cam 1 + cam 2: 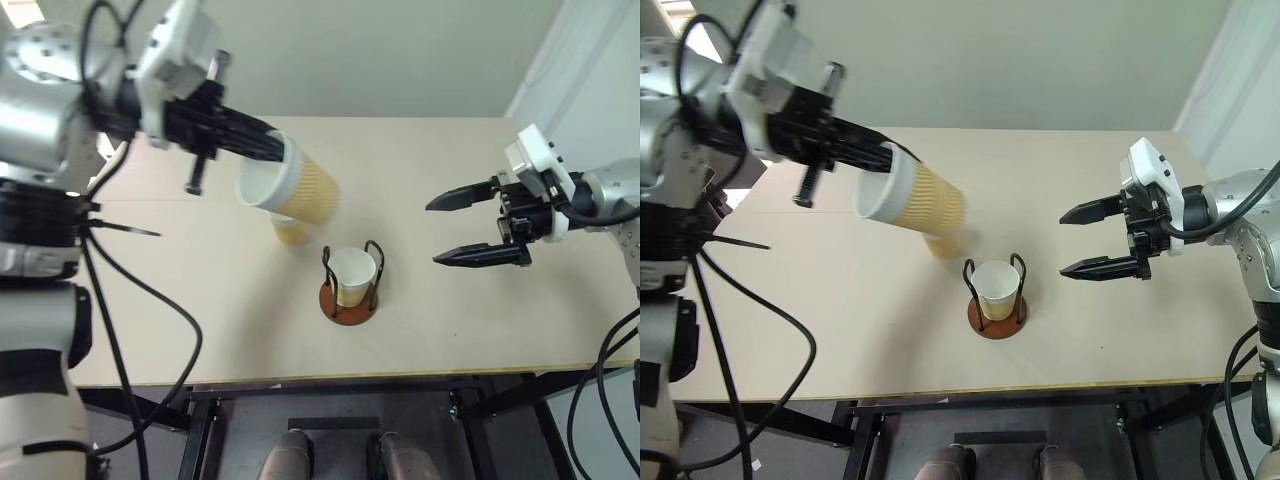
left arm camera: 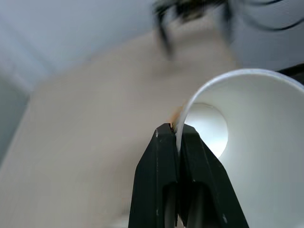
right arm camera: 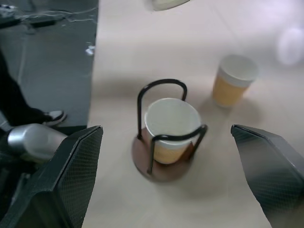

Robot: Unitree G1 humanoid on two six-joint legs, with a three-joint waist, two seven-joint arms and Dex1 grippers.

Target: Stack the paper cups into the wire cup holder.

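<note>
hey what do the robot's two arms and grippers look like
Both arms are silver-grey metal with white housings at the wrists and loose black cables. The left gripper and right gripper each have two black fingers, tapering to points; up close they show a fine mesh-like texture.

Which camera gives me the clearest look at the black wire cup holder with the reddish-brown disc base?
The right wrist view: the wire cup holder sits centred between the open right gripper's fingers, with both loops, the base and the paper cup inside it plain. Both eye views show it smaller, from above. The left wrist view doesn't show it.
</note>
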